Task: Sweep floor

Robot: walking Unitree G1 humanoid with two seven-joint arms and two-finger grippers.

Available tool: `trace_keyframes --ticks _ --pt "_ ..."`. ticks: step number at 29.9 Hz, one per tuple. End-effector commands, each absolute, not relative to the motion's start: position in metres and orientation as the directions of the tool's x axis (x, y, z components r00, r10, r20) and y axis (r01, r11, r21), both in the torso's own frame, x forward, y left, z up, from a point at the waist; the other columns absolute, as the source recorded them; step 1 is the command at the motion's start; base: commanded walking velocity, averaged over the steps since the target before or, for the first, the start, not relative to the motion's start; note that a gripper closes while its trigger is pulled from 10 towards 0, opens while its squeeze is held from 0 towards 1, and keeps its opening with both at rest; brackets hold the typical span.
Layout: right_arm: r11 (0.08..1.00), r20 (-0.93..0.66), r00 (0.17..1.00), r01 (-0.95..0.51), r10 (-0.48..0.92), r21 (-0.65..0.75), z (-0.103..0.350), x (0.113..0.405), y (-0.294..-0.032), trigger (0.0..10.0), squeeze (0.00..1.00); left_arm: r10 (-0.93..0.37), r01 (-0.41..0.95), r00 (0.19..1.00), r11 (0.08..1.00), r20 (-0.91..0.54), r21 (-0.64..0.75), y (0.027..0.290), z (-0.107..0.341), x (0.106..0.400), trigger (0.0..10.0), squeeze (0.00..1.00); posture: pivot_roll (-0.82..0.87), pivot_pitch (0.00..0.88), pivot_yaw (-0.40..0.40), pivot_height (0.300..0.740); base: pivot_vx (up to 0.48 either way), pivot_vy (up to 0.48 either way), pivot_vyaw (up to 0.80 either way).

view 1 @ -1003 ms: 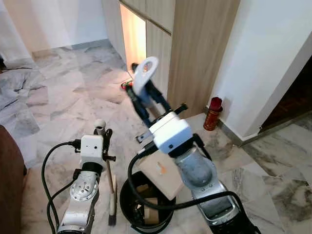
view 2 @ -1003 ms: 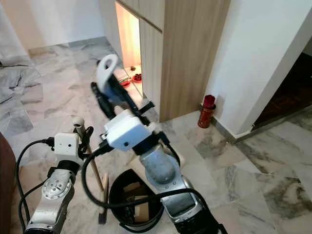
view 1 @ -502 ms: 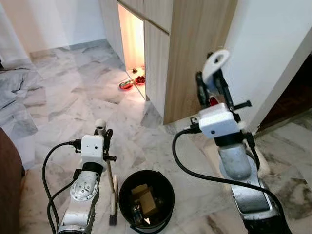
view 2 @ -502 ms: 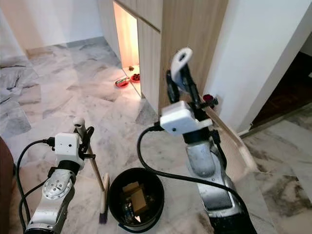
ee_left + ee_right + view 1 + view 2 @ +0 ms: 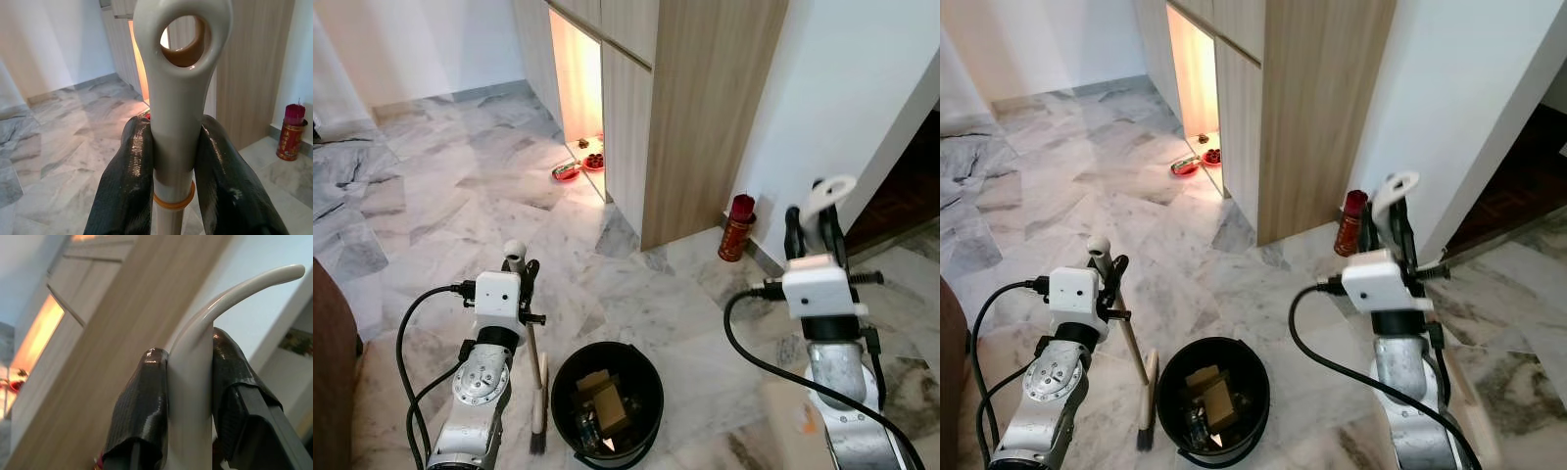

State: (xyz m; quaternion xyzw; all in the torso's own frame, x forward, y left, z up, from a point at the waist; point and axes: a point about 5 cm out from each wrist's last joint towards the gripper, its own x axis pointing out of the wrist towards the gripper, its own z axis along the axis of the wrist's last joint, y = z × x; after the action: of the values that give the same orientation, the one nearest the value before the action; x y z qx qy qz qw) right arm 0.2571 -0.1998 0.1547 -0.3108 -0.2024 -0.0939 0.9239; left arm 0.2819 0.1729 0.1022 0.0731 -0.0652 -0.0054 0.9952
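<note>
Left gripper (image 5: 176, 161) raised at robot's left, fingers clamped on brush handle (image 5: 178, 73); brush (image 5: 539, 392) stands near upright, bristles on marble floor (image 5: 460, 196) just beside black bin (image 5: 607, 403). Right gripper (image 5: 188, 396) raised at right, pinching white dustpan handle (image 5: 225, 303), near red canister (image 5: 738, 227) by wooden cabinet (image 5: 705, 108).

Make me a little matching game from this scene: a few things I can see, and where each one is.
Things:
1. black bin
2. red tin
3. brush handle
4. red bowls

Places:
A. in the lit cabinet opening
B. clamped in the left gripper
C. on the floor between the arms
D. by the wall, beside the cabinet

Pairs: 1-C, 2-D, 3-B, 4-A
</note>
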Motion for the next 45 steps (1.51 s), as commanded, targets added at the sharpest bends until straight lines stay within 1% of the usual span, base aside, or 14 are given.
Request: trace_keyframes --ticks 1,2,4,8,9,10,12,15,19,22,26,29,40,45 --pt "0.792 0.476 0.879 0.289 0.002 -0.538 0.163 0.256 -0.196 10.0 0.0 -0.035 0.008 0.983 0.988 0.179 0.151 0.174 0.112 0.281 10.0 0.0 -0.01 0.0 0.003 0.74 0.0 0.0 0.0" --pt "0.802 0.466 0.884 0.257 0.03 -0.539 0.161 0.255 -0.192 10.0 0.0 -0.034 0.007 0.984 0.988 0.176 0.152 0.175 0.112 0.28 10.0 0.0 -0.01 0.0 0.004 0.74 0.0 0.0 0.0" --pt "0.83 0.458 0.889 0.251 0.005 -0.498 0.159 0.254 -0.194 10.0 0.0 -0.035 0.008 0.985 0.988 0.171 0.153 0.177 0.111 0.279 10.0 0.0 -0.01 0.0 0.003 0.74 0.0 0.0 0.0" --pt "0.856 0.443 0.892 0.294 -0.087 -0.425 0.154 0.249 -0.207 10.0 0.0 -0.03 0.004 0.985 0.988 0.168 0.153 0.18 0.111 0.278 10.0 0.0 -0.01 0.0 0.006 0.74 0.0 0.0 0.0" --pt "0.869 0.429 0.889 0.333 -0.16 -0.367 0.15 0.247 -0.217 10.0 0.0 -0.028 0.003 0.986 0.988 0.163 0.154 0.181 0.109 0.277 10.0 0.0 -0.01 0.0 0.006 0.74 0.0 0.0 0.0" --pt "0.869 0.429 0.889 0.333 -0.16 -0.367 0.15 0.247 -0.217 10.0 0.0 -0.028 0.003 0.986 0.988 0.163 0.154 0.181 0.109 0.277 10.0 0.0 -0.01 0.0 0.006 0.74 0.0 0.0 0.0" --pt "0.889 0.387 0.886 0.373 -0.256 -0.265 0.143 0.245 -0.229 10.0 0.0 -0.029 0.004 0.987 0.988 0.157 0.155 0.181 0.108 0.276 10.0 0.0 -0.01 0.0 0.01 0.74 0.0 0.0 0.0" --pt "0.89 0.365 0.882 0.395 -0.298 -0.229 0.138 0.248 -0.237 10.0 0.0 -0.031 0.006 0.987 0.988 0.156 0.155 0.182 0.107 0.276 10.0 0.0 -0.01 0.0 0.012 0.74 0.0 0.0 0.0" --pt "0.893 0.353 0.888 0.389 -0.296 -0.228 0.135 0.253 -0.24 10.0 0.0 -0.028 0.005 0.988 0.988 0.15 0.152 0.184 0.106 0.275 10.0 0.0 -0.01 0.0 0.014 0.74 0.0 0.0 0.0" --pt "0.906 0.321 0.895 0.381 -0.311 -0.184 0.127 0.262 -0.242 10.0 0.0 -0.003 -0.012 0.995 0.989 0.104 0.147 0.192 0.094 0.269 10.0 0.0 -0.02 0.0 0.019 0.74 0.0 0.0 0.0" --pt "0.913 0.32 0.905 0.355 -0.281 -0.203 0.128 0.267 -0.241 10.0 0.0 -0.006 -0.008 0.995 0.99 0.096 0.143 0.195 0.092 0.265 10.0 0.0 -0.01 0.0 0.015 0.74 0.0 0.0 0.0" --pt "0.92 0.312 0.908 0.347 -0.28 -0.182 0.125 0.269 -0.246 10.0 0.0 -0.002 -0.01 0.996 0.991 0.089 0.13 0.195 0.091 0.263 10.0 0.0 -0.01 0.0 0.019 0.74 0.0 0.0 0.0" --pt "0.921 0.317 0.901 0.357 -0.295 -0.158 0.122 0.275 -0.247 10.0 0.0 -0.001 -0.011 0.995 0.993 0.102 0.117 0.2 0.097 0.27 10.0 0.0 -0.01 0.0 0.02 0.74 0.0 0.0 0.0" --pt "0.919 0.308 0.902 0.362 -0.303 -0.155 0.12 0.276 -0.245 10.0 0.0 -0.018 0.006 0.995 0.994 0.103 0.112 0.197 0.097 0.269 10.0 0.0 0.0 0.0 0.012 0.74 0.0 0.0 0.0"
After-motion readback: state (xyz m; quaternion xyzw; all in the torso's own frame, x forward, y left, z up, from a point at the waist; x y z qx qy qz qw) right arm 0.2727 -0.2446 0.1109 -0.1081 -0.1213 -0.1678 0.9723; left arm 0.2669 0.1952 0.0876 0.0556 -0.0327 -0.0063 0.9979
